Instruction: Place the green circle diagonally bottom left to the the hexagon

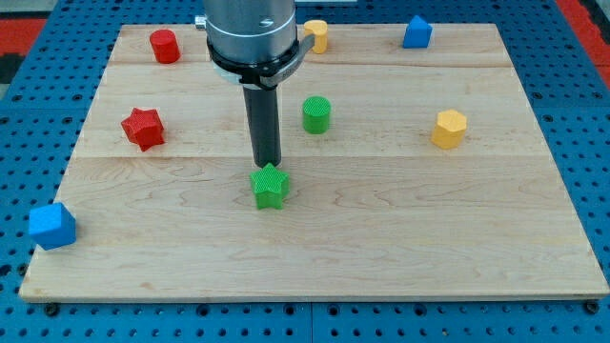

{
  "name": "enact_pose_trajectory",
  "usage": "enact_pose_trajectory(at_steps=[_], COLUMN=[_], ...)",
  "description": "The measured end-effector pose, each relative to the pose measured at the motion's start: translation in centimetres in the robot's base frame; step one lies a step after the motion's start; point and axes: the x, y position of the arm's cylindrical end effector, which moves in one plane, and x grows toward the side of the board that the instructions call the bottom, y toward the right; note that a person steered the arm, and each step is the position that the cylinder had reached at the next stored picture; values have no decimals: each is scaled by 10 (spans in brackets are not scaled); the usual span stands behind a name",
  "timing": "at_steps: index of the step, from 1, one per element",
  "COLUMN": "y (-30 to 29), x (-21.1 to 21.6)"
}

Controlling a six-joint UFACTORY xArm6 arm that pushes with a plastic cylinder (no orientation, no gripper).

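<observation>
The green circle (316, 114) is a short ribbed cylinder standing upright, axis vertical, near the board's centre and well to the view's left of the yellow hexagon (449, 129). My tip (268, 166), a bare rod holding nothing, touches the green star (270, 187) from the top side.

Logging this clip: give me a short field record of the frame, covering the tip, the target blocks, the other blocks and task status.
tip: at the top edge of the green star, contact unclear
green circle: upright, to the upper right of the tip, apart from it
yellow hexagon: at the view's right
circle vs hexagon: circle to its left, slightly higher
other blocks: red cylinder, red star, two blue blocks, yellow block partly hidden behind the arm
status: circle not yet at the hexagon's lower left
</observation>
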Motion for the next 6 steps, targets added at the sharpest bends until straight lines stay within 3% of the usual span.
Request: enact_pose_trajectory(at_steps=[1, 2, 3, 4, 5, 6], y=[2, 7, 1, -7, 26, 87], x=[47, 64, 0, -91, -104, -33])
